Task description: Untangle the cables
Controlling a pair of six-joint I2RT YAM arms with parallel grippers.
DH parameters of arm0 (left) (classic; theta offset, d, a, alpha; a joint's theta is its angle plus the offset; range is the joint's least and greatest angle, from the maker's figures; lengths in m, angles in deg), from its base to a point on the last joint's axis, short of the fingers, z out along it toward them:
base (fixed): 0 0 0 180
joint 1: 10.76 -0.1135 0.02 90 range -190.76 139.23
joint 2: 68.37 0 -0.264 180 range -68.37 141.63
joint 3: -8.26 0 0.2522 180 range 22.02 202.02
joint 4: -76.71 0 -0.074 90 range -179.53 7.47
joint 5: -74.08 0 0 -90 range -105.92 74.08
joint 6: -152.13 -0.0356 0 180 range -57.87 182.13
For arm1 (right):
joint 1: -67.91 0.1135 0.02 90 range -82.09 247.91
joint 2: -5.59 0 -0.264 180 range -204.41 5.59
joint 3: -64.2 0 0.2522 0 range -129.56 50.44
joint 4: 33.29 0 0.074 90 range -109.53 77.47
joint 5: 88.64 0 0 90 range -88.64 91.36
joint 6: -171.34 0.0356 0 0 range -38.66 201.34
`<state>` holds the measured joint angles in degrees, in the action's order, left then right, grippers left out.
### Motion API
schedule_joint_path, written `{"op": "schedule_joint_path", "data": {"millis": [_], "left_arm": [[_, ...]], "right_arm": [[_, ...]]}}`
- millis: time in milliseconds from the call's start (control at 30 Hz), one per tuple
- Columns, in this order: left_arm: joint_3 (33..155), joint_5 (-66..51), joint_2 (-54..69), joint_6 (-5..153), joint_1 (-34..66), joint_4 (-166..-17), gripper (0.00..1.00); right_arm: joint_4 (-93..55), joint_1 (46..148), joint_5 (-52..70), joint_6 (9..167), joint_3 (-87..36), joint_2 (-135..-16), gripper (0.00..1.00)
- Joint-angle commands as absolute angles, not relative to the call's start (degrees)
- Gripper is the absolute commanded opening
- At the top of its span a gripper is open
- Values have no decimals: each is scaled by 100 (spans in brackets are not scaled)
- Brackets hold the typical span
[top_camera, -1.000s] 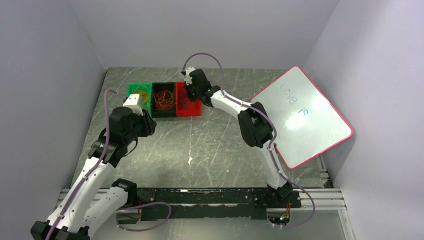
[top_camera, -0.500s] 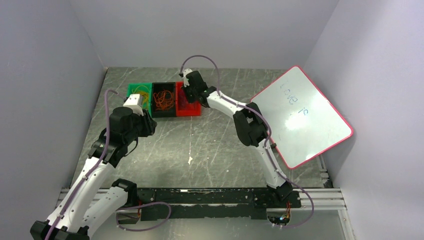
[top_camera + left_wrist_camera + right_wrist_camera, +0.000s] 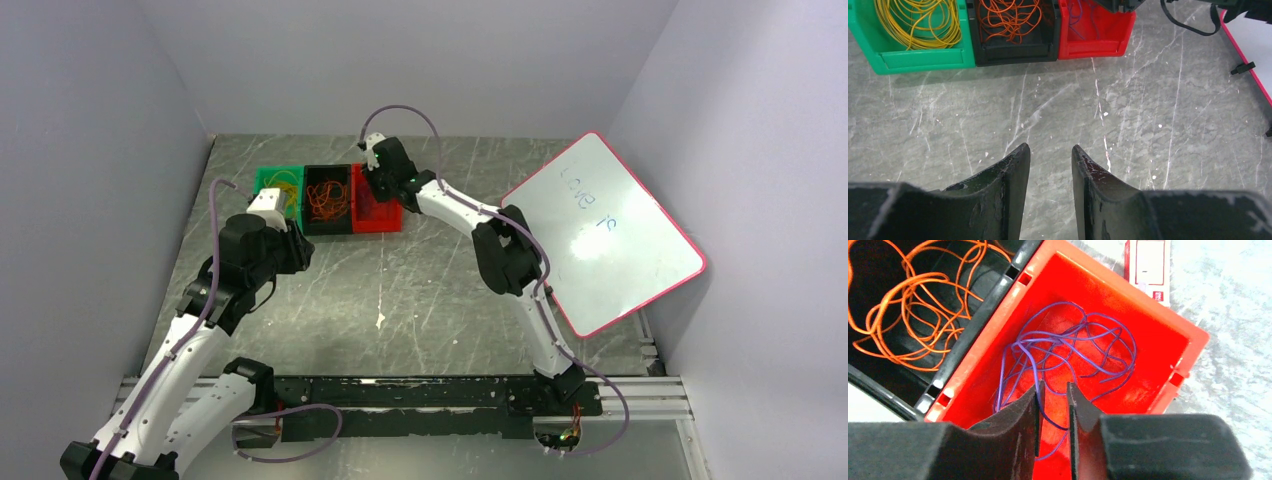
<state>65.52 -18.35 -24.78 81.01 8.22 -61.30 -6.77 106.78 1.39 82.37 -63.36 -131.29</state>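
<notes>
The cables lie sorted in three bins: yellow cables [image 3: 918, 22] in the green bin [image 3: 270, 181], orange cables [image 3: 913, 315] in the black bin [image 3: 312, 226], purple cables [image 3: 1068, 347] in the red bin [image 3: 1158, 345]. My right gripper [image 3: 1054, 385] hangs inside the red bin, open by a narrow gap. One purple strand runs loosely through that gap, against the left finger. My left gripper [image 3: 1050, 147] is open and holds nothing, above bare table in front of the bins. In the top view the left gripper [image 3: 272, 218] sits near the green bin and the right gripper [image 3: 373, 186] over the red one.
A red-framed whiteboard [image 3: 605, 230] leans at the right side of the table. A small white and red card [image 3: 1148, 265] lies behind the red bin. Grey walls close in the table [image 3: 400, 290] on three sides.
The right gripper's jaws have parted from shut to a narrow gap over the red bin. The left arm has stayed still.
</notes>
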Motion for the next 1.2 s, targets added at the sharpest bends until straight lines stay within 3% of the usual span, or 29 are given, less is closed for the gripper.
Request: {"op": "schedule_joint_path", "data": {"millis": [0, 400, 633, 867, 1067, 1167], "left_arm": [[6493, -1973, -2545, 8121, 865, -6149, 42], [6492, -2014, -2570, 8137, 892, -6140, 43], [6504, -2089, -2694, 8165, 897, -6126, 52], [6468, -1992, -2995, 8147, 899, -6245, 58], [6310, -1886, -3428, 8428, 894, -6424, 59], [6186, -1800, -3644, 8618, 893, -6599, 59]], "right_arm": [[-787, 10694, 27, 8142, -6185, -12659, 28], [-1069, 10695, -32, 8233, -5525, -11792, 48], [-1517, 10702, -70, 8491, -4678, -10777, 56], [-1895, 10710, -205, 8722, -3378, -9418, 73], [-1800, 10724, -365, 8860, -2261, -8031, 99], [-1515, 10719, -494, 8883, -1844, -7372, 100]]}}
